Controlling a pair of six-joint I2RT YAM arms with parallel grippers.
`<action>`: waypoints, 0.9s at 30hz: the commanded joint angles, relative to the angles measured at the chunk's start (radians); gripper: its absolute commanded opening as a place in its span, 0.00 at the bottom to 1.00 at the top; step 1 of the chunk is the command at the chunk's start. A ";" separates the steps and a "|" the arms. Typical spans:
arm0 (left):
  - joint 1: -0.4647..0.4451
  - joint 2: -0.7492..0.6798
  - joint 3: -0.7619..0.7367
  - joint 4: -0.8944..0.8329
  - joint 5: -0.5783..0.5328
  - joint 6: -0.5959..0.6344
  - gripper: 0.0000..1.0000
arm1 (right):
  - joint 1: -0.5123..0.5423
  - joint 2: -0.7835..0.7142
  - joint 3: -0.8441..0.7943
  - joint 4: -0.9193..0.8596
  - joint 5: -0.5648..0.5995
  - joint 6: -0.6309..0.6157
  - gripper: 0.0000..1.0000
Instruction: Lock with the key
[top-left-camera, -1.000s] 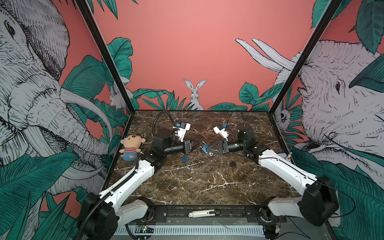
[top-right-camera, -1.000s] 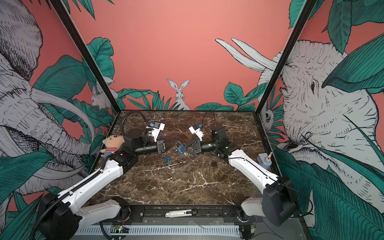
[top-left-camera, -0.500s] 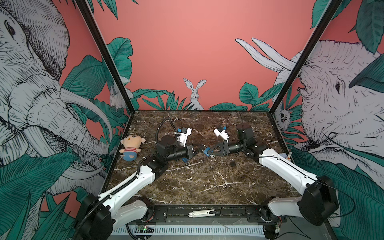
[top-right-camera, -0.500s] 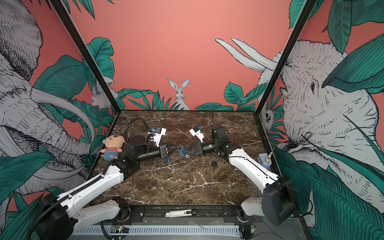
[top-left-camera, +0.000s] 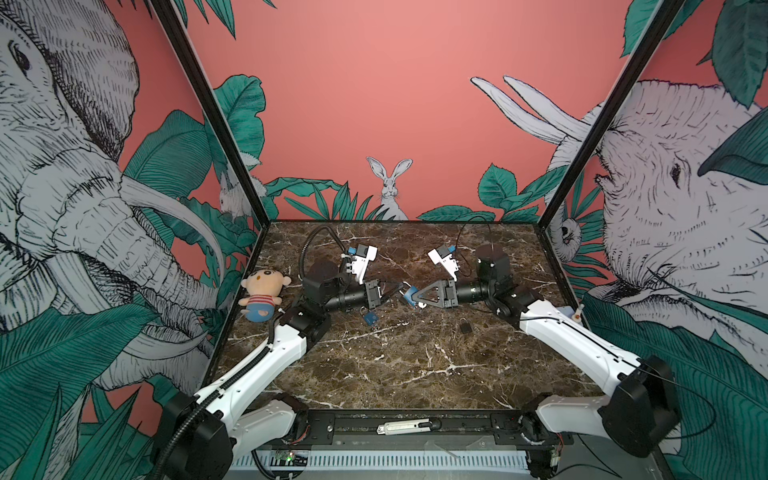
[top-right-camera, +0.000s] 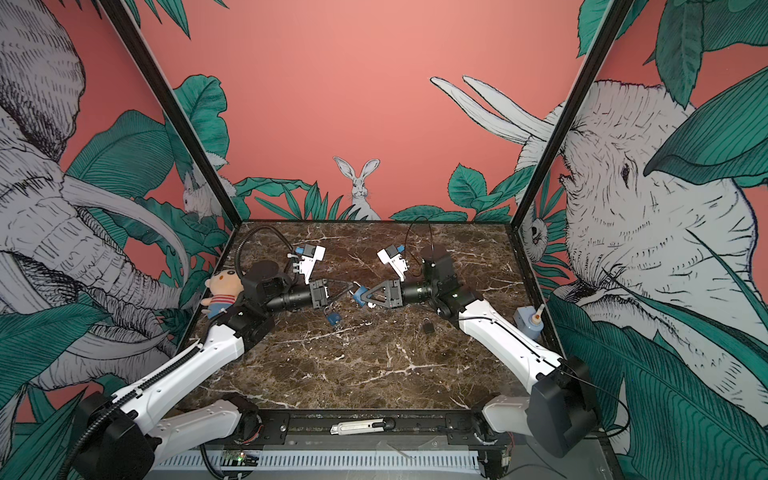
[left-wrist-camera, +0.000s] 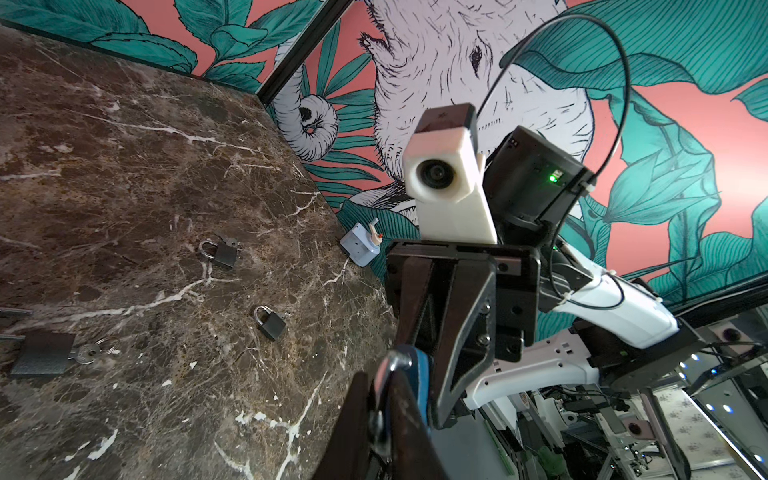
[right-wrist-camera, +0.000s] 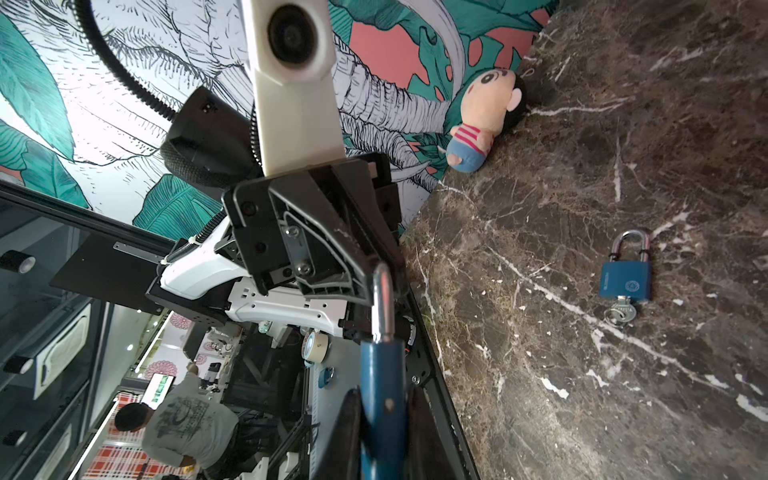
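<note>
A smooth blue padlock (right-wrist-camera: 382, 374) with a curved, shiny metal shackle (right-wrist-camera: 382, 299) is held clear of the veined marble surface (top-left-camera: 415, 365), clamped in the right hand (top-left-camera: 411, 296), while the shackle is met by the left hand (top-left-camera: 397, 289), whose grip cannot be told.

The left arm (top-left-camera: 266, 357) and the right arm (top-left-camera: 582, 345) are both showing glossy white shell links joined by blocky black motor housings. A ribbed black hose (right-wrist-camera: 120, 75) is running along the left arm, and a thin black cable (left-wrist-camera: 628, 83) is arching over the right. The black triangular left hand (top-left-camera: 395, 289) and right hand (top-left-camera: 413, 296) are each carrying a cream-white camera block (left-wrist-camera: 444, 178) with a round lens. Silver screws (right-wrist-camera: 296, 232) are glinting on the left hand's frame, and a green light (left-wrist-camera: 555, 178) is glowing on a right-arm housing.
</note>
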 joint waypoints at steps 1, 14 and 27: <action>-0.005 -0.010 0.051 0.029 0.103 -0.035 0.30 | -0.005 -0.016 -0.008 0.111 0.073 -0.016 0.00; 0.000 -0.007 0.046 0.050 0.103 -0.048 0.25 | -0.005 -0.014 -0.002 0.107 0.061 -0.017 0.00; 0.002 0.020 0.060 0.082 0.104 -0.058 0.24 | 0.004 -0.006 0.001 0.106 0.054 -0.015 0.00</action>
